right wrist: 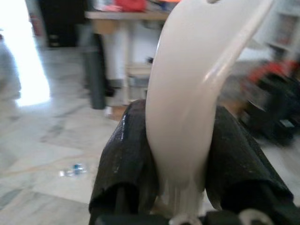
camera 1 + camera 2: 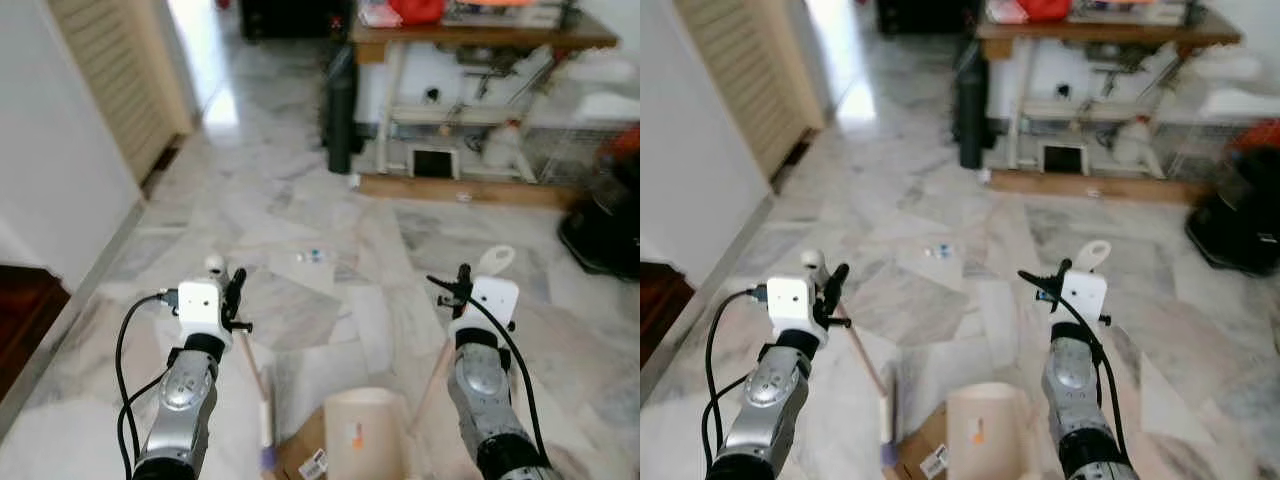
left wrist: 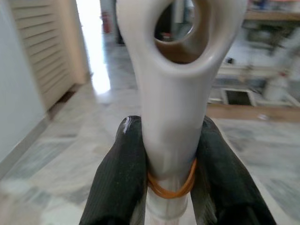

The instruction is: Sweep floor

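Over marble floor (image 2: 300, 200) — hands clamp broom (image 2: 255, 380), probably dustpan (image 2: 365, 435).

Grey-veined marble floor (image 2: 330, 230) — small bluish scrap (image 2: 314, 256), beige dustpan (image 2: 365, 435), black bin (image 2: 340, 115).

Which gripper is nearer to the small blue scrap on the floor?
Left. The left gripper, clamped on the broom handle, sits just short of the scrap; the right gripper, holding the dustpan handle, is farther off to the right.

A lived-in home: a marble floor (image 2: 300, 200), a louvred door (image 2: 110, 70), and a cluttered wooden table (image 2: 480, 35) against the wall with a wire cage (image 2: 580, 150) beneath.
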`<state>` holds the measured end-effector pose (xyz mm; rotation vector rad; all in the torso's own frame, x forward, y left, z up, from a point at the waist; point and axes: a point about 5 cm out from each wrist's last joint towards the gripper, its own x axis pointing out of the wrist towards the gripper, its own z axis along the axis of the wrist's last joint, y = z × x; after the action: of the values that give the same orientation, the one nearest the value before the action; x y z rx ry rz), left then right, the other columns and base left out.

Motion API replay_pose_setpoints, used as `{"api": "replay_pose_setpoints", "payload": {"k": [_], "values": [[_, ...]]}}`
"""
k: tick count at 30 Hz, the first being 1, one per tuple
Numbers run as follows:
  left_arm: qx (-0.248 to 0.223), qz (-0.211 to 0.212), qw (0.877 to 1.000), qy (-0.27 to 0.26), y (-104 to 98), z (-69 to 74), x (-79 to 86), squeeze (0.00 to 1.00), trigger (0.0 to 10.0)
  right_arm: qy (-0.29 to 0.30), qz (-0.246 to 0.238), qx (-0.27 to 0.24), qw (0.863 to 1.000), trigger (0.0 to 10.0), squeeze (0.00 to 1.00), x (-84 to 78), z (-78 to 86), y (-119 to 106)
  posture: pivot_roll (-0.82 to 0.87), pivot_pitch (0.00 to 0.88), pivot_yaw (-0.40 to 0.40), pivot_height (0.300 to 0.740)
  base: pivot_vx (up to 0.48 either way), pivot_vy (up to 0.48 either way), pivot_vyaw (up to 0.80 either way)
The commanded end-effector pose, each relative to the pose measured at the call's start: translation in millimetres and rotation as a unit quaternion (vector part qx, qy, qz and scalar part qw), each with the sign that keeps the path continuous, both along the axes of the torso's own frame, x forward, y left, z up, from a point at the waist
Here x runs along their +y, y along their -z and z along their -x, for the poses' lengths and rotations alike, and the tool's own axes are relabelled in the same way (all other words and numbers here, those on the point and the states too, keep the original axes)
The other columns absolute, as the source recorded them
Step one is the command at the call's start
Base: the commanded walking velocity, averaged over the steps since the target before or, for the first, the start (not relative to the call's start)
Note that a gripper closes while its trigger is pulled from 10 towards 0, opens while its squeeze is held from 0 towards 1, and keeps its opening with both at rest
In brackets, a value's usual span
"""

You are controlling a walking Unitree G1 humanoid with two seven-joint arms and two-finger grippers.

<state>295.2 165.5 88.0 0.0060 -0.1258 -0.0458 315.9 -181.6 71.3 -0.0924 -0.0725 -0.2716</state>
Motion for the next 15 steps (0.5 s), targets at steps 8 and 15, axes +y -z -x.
{"api": "replay_pose_setpoints", "payload": {"k": [8,15], "values": [[-0.020,-0.017,1.000,-0.006,-9.3,-1.5,5.0,0.00,10.0,-0.004,-0.011,-0.031,0.999,10.0,0.00,5.7,-3.6,-10.1,0.09,0.000,0.020,0.740,0.000,0.000,0.00],[-0.018,-0.020,1.000,-0.006,-8.4,0.7,7.0,0.00,10.0,0.003,0.012,-0.038,0.999,10.0,0.00,0.4,-4.1,-12.8,0.09,0.000,0.021,0.740,0.000,0.000,0.00]]}}
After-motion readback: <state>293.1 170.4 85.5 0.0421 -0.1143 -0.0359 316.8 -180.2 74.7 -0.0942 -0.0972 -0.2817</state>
